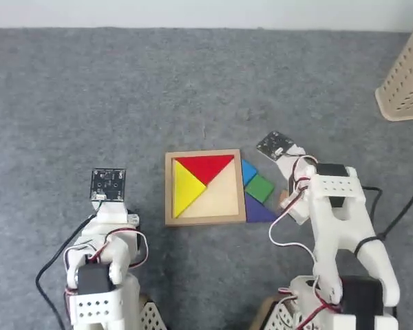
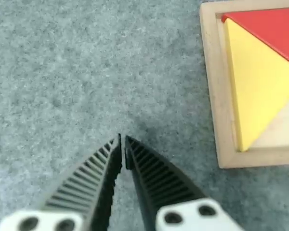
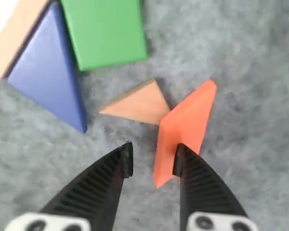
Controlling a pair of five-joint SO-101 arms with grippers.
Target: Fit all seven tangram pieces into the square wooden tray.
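In the high view, the square wooden tray lies mid-worktop holding a red triangle and a yellow triangle, with wide bare felt around it. The right arm covers some of the loose pieces beside its right rim.

In the left wrist view, the left pincer has its tips together over bare worktop, and the tray is cut off at the frame edge.

In the right wrist view, the right pincer stands apart. The lower end of a tilted orange piece sits between its fingers, leaning on a pale wooden triangle. The green square and dark blue triangle lie near.
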